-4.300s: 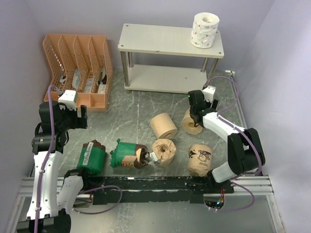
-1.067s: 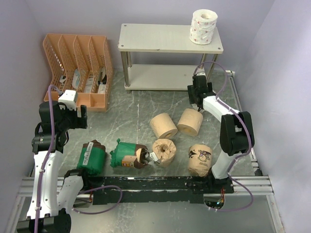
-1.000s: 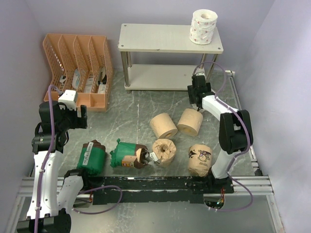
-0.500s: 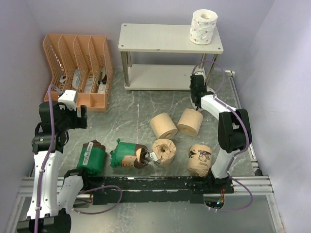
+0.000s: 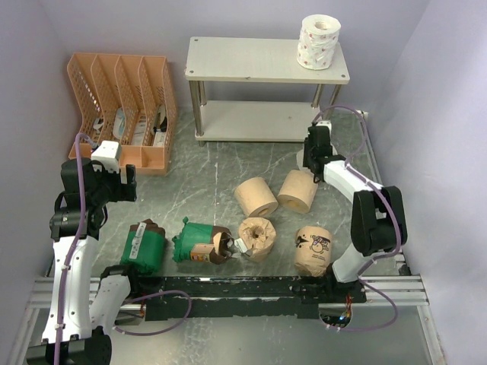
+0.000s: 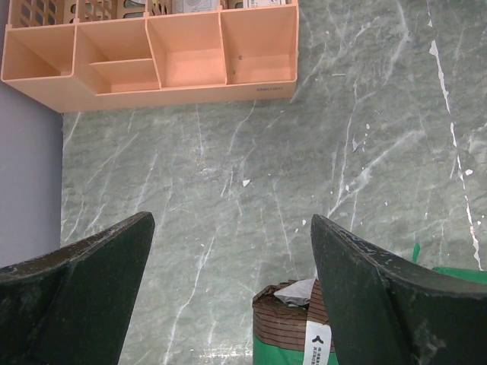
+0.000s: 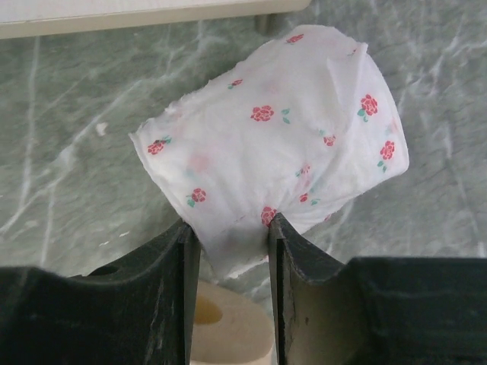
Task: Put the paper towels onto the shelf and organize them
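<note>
Well, the right pincer is nipped onto a thin fold at the edge of the white paper towel roll printed with small red roses. That roll is low down just in front of the low off-white two-tier shelf with silver legs, by its right front leg. I cannot tell whether it touches the grey-green marbled counter. It looks light, soft and crushable, and the loose sheet might tear or unwind. A hold across the whole body seems safer. The left pincer hangs spread and empty, well away from the shelf.
</note>
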`<state>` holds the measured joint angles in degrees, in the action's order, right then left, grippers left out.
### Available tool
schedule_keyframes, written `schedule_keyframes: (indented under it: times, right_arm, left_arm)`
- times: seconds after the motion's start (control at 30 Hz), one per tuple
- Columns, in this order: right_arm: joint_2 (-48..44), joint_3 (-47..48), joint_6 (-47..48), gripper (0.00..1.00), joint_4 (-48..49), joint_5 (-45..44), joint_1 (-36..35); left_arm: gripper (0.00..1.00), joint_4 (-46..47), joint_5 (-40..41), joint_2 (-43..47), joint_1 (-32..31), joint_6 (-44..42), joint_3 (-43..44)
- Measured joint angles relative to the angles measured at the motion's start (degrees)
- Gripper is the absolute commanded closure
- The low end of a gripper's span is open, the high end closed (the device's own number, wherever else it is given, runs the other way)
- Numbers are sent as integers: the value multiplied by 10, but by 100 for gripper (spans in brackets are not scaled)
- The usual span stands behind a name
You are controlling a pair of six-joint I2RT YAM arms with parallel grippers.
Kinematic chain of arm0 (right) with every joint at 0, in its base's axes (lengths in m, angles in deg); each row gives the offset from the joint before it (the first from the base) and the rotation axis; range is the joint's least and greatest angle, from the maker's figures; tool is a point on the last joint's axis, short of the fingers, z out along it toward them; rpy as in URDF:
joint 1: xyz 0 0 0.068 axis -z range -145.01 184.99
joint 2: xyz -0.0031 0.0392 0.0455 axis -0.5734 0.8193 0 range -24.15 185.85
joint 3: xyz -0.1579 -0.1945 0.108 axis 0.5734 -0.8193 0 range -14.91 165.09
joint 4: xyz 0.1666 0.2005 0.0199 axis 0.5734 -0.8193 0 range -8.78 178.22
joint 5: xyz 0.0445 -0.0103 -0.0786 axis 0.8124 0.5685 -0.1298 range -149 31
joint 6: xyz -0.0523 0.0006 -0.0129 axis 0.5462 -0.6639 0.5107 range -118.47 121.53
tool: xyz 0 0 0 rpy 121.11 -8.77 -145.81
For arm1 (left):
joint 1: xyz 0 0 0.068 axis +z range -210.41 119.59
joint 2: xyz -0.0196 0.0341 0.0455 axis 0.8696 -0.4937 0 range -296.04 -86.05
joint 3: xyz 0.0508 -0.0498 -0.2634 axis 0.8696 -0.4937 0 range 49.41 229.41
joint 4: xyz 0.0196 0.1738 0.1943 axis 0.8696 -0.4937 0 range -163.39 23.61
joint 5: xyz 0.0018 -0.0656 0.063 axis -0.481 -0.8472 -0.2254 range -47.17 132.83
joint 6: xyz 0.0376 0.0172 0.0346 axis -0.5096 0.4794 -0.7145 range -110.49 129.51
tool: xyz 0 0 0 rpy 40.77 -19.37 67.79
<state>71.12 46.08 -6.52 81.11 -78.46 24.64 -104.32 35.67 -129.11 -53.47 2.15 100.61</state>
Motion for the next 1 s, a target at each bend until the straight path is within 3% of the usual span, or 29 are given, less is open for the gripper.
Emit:
schedule_keyframes:
  times: [0.4, 0.63, 1.0]
  right_arm:
    - [-107, -77, -117, 100, 22, 139, 64]
    - [-131, -109, -192, 100, 54, 194, 110]
    - [-245, -139, -326, 100, 74, 258, 209]
  left_arm:
    - [5, 0, 0, 0, 0, -2, 0]
    - [5, 0, 0, 0, 0, -2, 0]
    - [5, 0, 0, 0, 0, -2, 0]
